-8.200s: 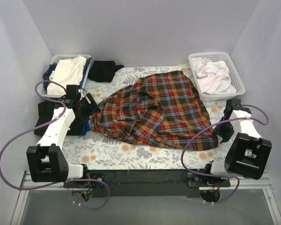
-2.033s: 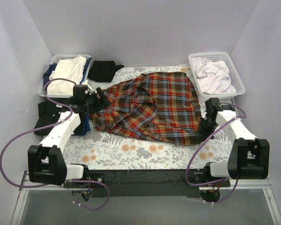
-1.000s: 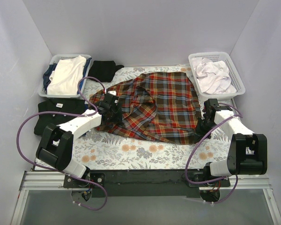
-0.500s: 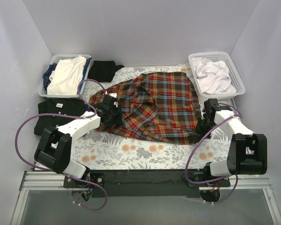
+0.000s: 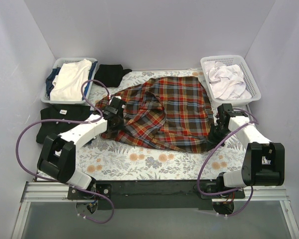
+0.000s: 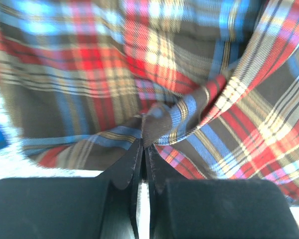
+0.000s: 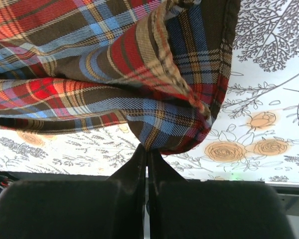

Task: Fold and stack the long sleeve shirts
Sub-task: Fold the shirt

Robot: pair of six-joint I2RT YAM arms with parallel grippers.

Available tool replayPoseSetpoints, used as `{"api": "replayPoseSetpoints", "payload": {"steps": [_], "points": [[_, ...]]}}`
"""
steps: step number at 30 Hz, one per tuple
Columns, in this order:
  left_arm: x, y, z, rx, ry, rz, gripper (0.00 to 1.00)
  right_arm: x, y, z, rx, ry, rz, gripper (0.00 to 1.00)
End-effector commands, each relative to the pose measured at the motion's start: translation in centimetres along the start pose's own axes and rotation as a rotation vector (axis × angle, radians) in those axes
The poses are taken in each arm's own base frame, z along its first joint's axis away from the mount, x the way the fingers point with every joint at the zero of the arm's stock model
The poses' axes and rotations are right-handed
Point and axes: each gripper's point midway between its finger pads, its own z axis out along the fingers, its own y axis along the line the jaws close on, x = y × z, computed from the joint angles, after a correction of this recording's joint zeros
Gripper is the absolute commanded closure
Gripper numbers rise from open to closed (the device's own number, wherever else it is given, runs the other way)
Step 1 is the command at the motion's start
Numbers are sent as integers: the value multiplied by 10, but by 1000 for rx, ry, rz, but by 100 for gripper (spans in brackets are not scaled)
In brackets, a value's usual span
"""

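A red-orange plaid long sleeve shirt [image 5: 169, 112] lies rumpled across the middle of the floral tabletop. My left gripper [image 5: 115, 110] is at its left edge, shut on a fold of the plaid cloth [image 6: 162, 122]. At the shirt's lower right corner my right gripper [image 5: 215, 135] is shut on the hem [image 7: 162, 134], which hangs a little above the table. A black shirt [image 5: 57, 122] lies flat at the left, partly hidden by my left arm. Another black garment [image 5: 110, 74] sits folded at the back.
A white basket [image 5: 56, 69] at the back left holds folded white and blue clothes. Another white basket [image 5: 254, 82] at the back right holds crumpled white cloth. Purple cables loop beside both arms. Walls close in on three sides.
My left gripper has come down and slightly right and closed on the plaid shirt's left edge. The right gripper has closed on the hem and moved left with it.
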Motion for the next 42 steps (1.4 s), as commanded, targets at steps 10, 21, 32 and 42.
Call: {"api": "replayPoseSetpoints", "payload": {"steps": [10, 21, 32, 42], "points": [[-85, 46, -102, -170, -337, -161, 100, -19, 22, -45, -65, -96, -34, 99], [-95, 54, -84, -209, -350, -217, 100, -96, 50, -64, -77, -200, -61, 99], [-99, 49, -41, -192, -309, -209, 100, -162, 67, -35, -61, -191, -97, 99], [-108, 41, 1, -223, -259, -164, 100, -218, 82, -20, -56, -244, -93, 99]]}}
